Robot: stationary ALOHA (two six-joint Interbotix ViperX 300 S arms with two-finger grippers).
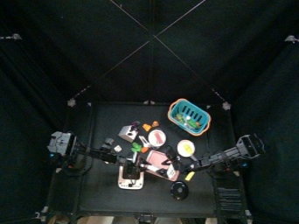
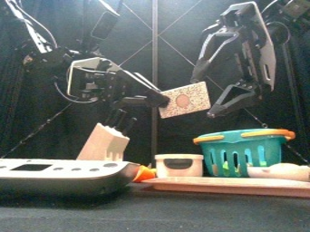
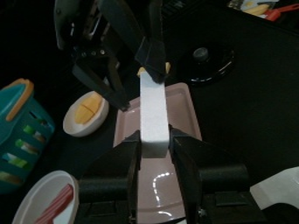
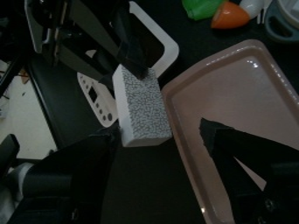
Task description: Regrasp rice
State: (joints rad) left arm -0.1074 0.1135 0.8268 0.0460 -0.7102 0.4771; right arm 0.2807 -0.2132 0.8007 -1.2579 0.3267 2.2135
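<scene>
The rice (image 2: 184,100) is a white speckled box held in the air at mid-table, above a pink tray (image 4: 239,96). My left gripper (image 3: 152,144) is shut on the box's near end (image 3: 152,109) and holds it level. My right gripper (image 4: 146,153) is open. Its jaws stand either side of the box's other end (image 4: 142,109), and I cannot tell whether they touch it. In the front view the left gripper (image 2: 155,101) comes in from the left and the right gripper (image 2: 220,95) hangs at the box's right edge.
A turquoise basket (image 2: 242,149) stands at the right. Also on the table are a white scale (image 2: 61,172) at the front left, a white block (image 2: 103,145), a small white cup (image 2: 179,165), a plate with bacon (image 3: 47,197) and a black pot lid.
</scene>
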